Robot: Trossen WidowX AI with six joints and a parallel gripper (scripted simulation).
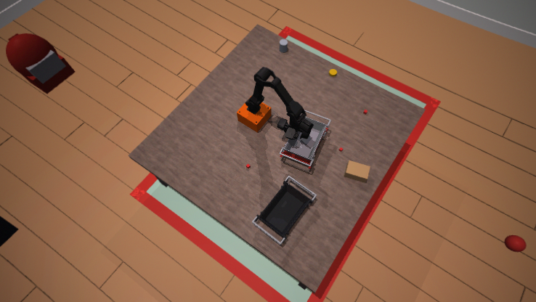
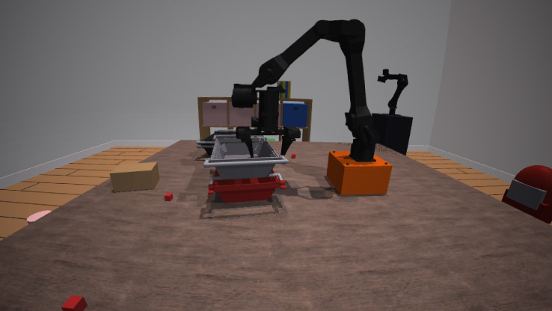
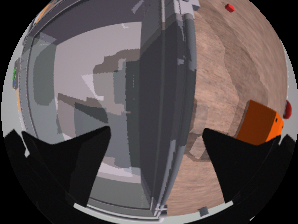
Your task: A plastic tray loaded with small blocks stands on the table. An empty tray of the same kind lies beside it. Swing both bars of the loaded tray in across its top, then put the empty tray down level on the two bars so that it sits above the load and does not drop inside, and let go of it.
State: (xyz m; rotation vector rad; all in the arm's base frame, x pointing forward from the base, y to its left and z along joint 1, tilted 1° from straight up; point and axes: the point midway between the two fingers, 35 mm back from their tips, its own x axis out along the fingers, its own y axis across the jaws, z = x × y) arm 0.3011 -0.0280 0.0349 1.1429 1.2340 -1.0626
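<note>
The grey empty tray (image 1: 306,150) (image 2: 243,170) sits over the red loaded tray (image 2: 247,192) and looks about level. Its own wire bars are out over its ends. Part of the red tray's near wire bar (image 2: 277,176) shows between the two trays in the exterior view, swung in. The far bar and most of the load are hidden. My gripper (image 2: 268,155) (image 3: 158,132) is open, with its fingers wide apart astride the grey tray's long wall on the robot base's side. One finger is inside the tray and the other outside; neither appears to touch the wall.
A black tray (image 1: 285,210) with wire bars out stands beside the stack. A tan block (image 1: 357,170) (image 2: 135,177) and small red cubes (image 1: 248,165) (image 2: 168,196) lie around. The orange robot base (image 1: 253,117) (image 2: 359,177), a yellow disc (image 1: 333,72) and a grey cup (image 1: 283,46) also stand there.
</note>
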